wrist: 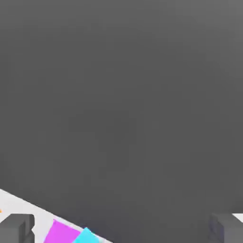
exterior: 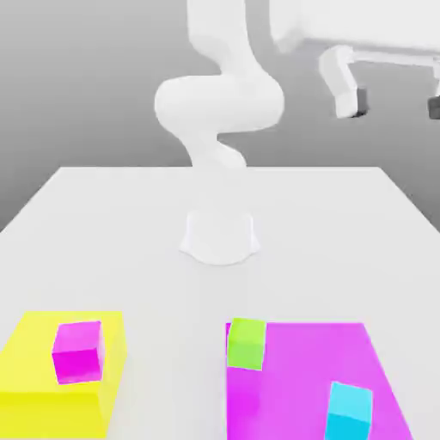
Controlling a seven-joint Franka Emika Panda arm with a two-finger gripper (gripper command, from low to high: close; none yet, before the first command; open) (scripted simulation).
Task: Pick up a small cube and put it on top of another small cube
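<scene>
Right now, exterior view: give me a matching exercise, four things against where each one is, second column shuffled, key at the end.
Things
1. magenta cube
2. green cube
3. cyan cube
4. hand

Places
A. on the purple sheet, nearer the exterior view's right
B. on top of the yellow block
C. raised above the table, open, nothing between its fingers
D. at the purple sheet's edge toward the exterior view's left

Pairs: 1-B, 2-D, 3-A, 4-C
</scene>
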